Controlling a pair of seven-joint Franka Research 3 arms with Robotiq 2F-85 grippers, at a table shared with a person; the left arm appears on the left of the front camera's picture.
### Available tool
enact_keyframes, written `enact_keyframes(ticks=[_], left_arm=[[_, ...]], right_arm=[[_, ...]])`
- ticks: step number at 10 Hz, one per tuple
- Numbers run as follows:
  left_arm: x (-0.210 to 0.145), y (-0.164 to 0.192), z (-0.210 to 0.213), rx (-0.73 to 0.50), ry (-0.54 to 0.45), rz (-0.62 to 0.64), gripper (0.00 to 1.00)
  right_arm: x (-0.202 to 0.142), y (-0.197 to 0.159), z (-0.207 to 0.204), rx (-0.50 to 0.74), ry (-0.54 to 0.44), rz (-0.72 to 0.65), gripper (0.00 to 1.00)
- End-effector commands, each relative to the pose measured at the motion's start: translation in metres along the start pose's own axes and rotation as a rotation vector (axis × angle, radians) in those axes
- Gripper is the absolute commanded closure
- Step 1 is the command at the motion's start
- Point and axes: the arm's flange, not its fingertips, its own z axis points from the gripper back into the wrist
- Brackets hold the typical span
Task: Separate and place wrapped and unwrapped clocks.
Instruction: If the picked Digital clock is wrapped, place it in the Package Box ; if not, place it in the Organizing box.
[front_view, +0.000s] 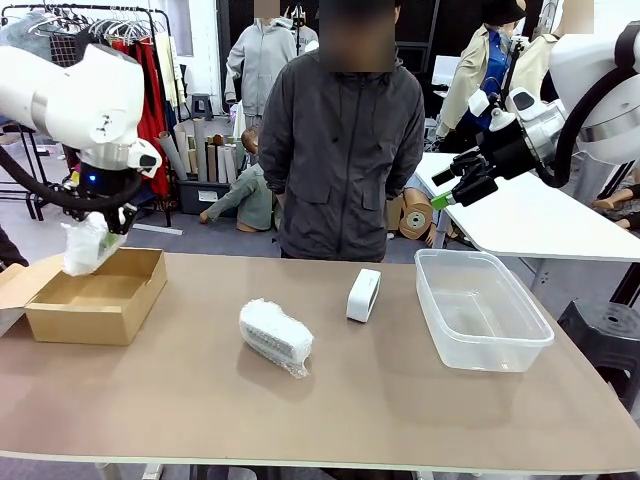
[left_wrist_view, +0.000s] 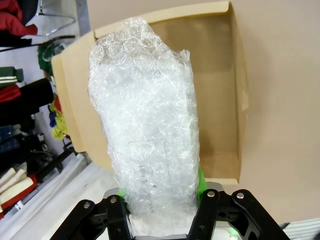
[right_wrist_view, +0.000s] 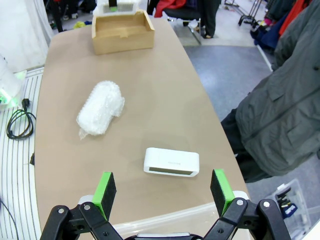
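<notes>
Bench (front_view: 400, 410): brown top, four things resting on it.
- Open cardboard box (front_view: 95, 300) at one end, mouth up, straight beyond the left fingers (left_wrist_view: 201, 180).
- Clear tub (front_view: 480, 310) at the other end, its rim just under the base of the right fingers (right_wrist_view: 105, 187).
- Bare clock (right_wrist_view: 171, 162) just ahead of the right fingers and between them, standing on edge.
- Wrapped clock (right_wrist_view: 100, 107) farther out from those fingers and off to one side, lying down, apart from the bare clock.
- From the right fingers, the box lies farthest ahead.
</notes>
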Motion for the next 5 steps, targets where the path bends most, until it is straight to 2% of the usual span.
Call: enact_keyframes(ticks=[1, 5], left_arm=[[-0.005, 0.006, -0.021, -0.027, -0.005, 0.047, 1.00], [0.005, 0.013, -0.076, -0.034, 0.032, 0.054, 1.00]], right_arm=[[0.001, 0.000, 0.001, 0.000, -0.003, 0.003, 0.00], [0.001, 0.000, 0.001, 0.000, -0.003, 0.003, 0.00]])
